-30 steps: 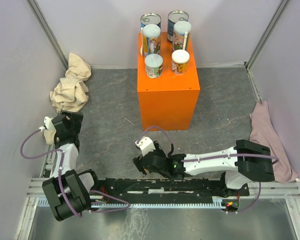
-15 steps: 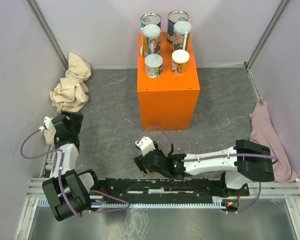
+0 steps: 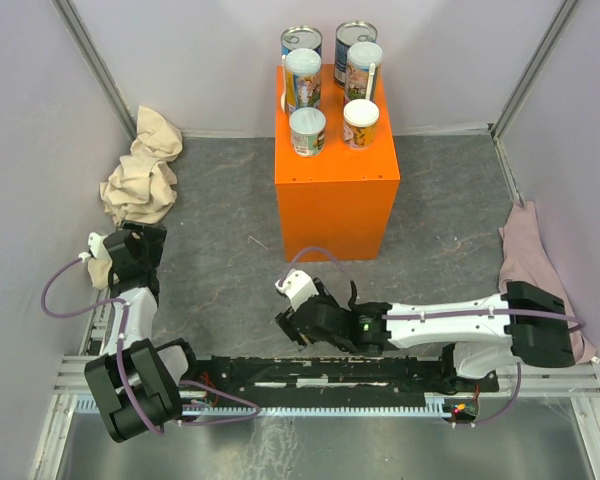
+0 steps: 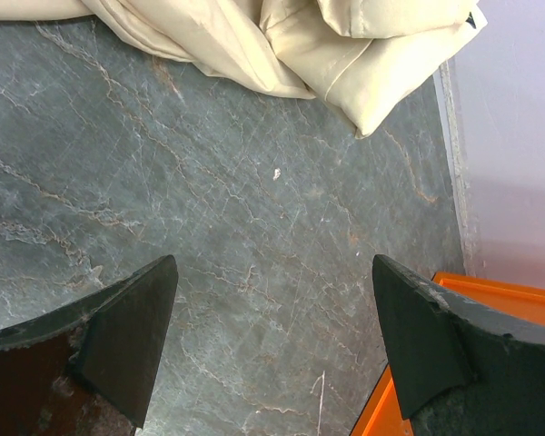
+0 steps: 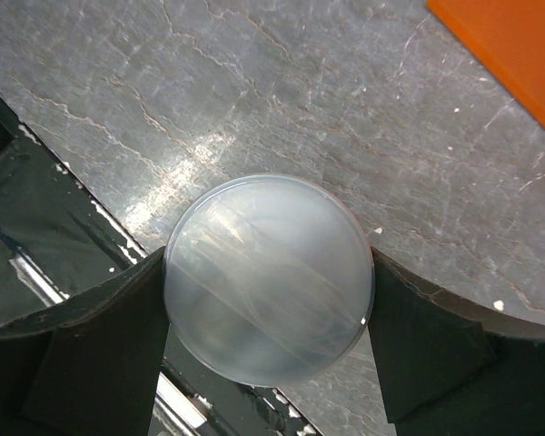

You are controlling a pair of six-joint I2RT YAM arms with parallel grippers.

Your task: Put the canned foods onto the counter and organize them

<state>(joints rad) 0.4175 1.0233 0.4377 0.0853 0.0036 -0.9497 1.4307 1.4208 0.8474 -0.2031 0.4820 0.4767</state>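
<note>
Can, lid toward wrist cam, is pinched in right gripper low by floor, w/ taller orange counter ahead, slightly right; left gripper gapes wide, empty.

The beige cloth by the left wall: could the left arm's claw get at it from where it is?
Probably yes. The left claw is open, and the beige cloth lies just ahead of it, with nothing but the grey surface between them.

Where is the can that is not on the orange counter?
In the right wrist view, the can sits between the fingers of the right gripper, over the grey table near the black rail.
</note>
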